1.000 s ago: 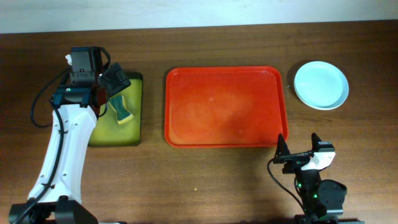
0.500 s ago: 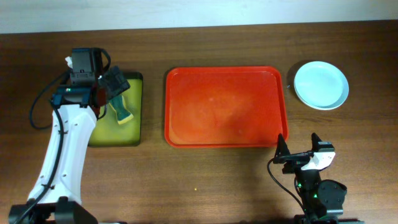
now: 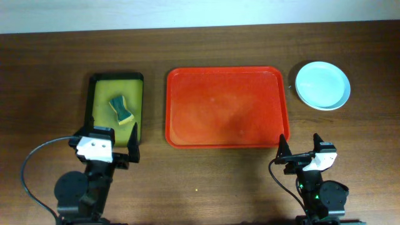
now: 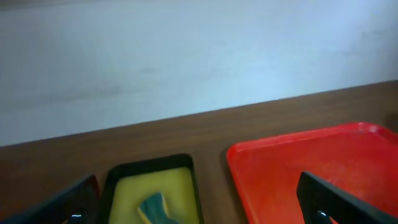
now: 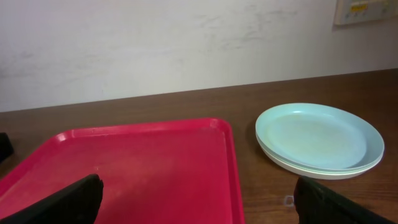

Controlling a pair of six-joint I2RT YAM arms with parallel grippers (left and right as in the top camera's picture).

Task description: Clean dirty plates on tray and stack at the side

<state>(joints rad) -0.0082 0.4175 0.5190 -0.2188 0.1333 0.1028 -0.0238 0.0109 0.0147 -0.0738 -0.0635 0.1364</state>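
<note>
Plates [image 3: 322, 85] are sitting stacked on the brown worktop [image 3: 206, 187], pale blue-white, just off the far right corner of the red tray [image 3: 227, 107] with a narrow strip of wood showing between them. From the right wrist view at least two rims are showing one above the other in the stack [image 5: 318, 138], and the top plate is looking clean. The red tray is lying flat in the middle of the worktop, its floor showing only a few faint pale smudges.

To its left, a smaller black-rimmed yellow-green tray [image 3: 103, 94] is lying apart from it, and a green and yellow sponge [image 3: 122, 109] is resting inside, slightly askew, near the middle.

Both arms are sitting at the near edge. The left gripper [image 3: 105, 149] is hovering just on the near side of the yellow-green tray, its jaws standing wide apart and holding nothing. The right gripper [image 3: 300, 147] is hovering near the red tray's near right corner, likewise spread wide and gripping nothing. A black cable [image 3: 28, 169] is looping out to the left of the left arm. Nothing is lying between either gripper and the trays
</note>
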